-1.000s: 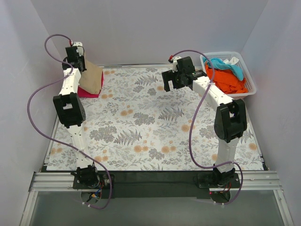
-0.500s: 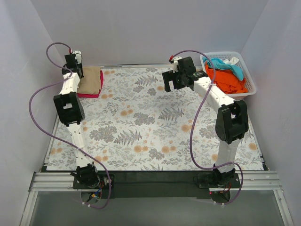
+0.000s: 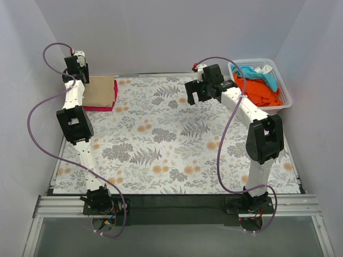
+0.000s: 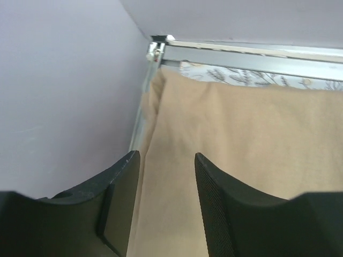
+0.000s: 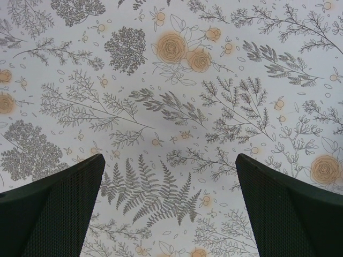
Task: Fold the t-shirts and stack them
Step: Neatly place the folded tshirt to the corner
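Two folded t-shirts lie stacked well apart from the white basket, at the far corner of the table opposite it. The tan t-shirt lies flat on top, and the magenta t-shirt shows only as an edge beneath it. Inside the basket an orange t-shirt and a light blue t-shirt are heaped together, crumpled, with a white item at the back that cannot be identified. The left gripper hangs above the tan t-shirt at the end of the stack farthest from the basket, its jaws parted with nothing between them. The right gripper hangs over bare floral cloth near the basket, on the side toward the stack, spread wide and empty. The shirts look light, limp and quick to bunch. A pinch on a raised fold or hem of the orange t-shirt would probably lift it without dragging its neighbour.
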`<state>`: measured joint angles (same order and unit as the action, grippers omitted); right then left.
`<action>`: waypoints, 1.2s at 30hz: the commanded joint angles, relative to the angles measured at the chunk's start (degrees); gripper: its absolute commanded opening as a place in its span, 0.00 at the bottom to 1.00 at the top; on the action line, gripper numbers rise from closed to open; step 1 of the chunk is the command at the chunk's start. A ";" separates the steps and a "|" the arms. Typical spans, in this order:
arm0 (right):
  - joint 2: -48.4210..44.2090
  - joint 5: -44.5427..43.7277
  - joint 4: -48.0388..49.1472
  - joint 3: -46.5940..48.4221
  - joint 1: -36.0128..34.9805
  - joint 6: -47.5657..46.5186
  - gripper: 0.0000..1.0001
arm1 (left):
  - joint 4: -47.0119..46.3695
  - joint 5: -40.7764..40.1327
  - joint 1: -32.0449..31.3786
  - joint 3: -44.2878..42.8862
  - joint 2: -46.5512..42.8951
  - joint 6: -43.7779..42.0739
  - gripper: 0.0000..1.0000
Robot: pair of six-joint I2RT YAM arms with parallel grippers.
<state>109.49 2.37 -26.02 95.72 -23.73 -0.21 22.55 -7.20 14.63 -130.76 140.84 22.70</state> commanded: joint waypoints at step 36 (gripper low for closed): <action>-8.41 7.21 -6.32 -3.88 3.51 -13.58 0.98 | 4.35 14.05 9.10 20.72 -17.16 16.77 0.36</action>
<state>105.21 10.41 -30.87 89.08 -21.10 -11.07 26.79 5.43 23.27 -110.04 131.87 39.90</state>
